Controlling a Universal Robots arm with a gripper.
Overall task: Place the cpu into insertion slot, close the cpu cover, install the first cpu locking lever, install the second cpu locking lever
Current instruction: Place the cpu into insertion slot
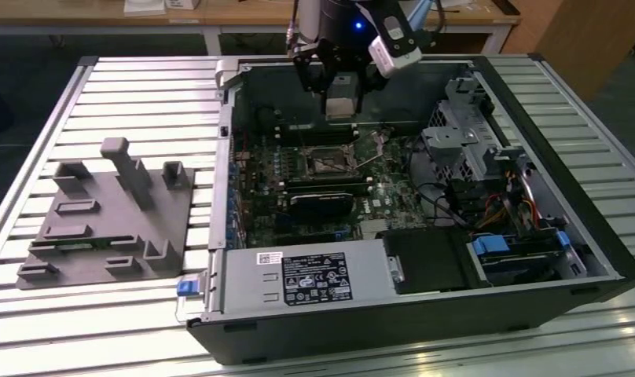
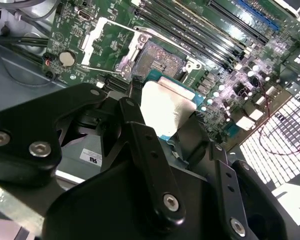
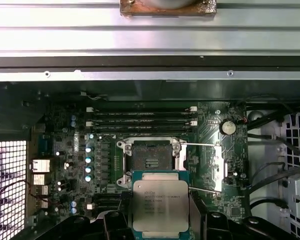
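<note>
Silvery-beige metal tops the cpu (image 3: 160,202), pinched at its edges between the black fingers (image 3: 115,225) of the gripper (image 3: 159,222) and held clear above the motherboard (image 3: 65,130), near the insertion slot (image 3: 151,157). That slot lies bare and dark in the middle. The cpu cover (image 3: 217,162) stands flipped open beside it (thin lever rods (image 3: 202,145) run along the frame). In the exterior view the gripper hangs over the open computer case (image 1: 401,322). A grey fixture block (image 1: 97,220) rests on the slatted table (image 1: 139,86) at the exterior view's left.
</note>
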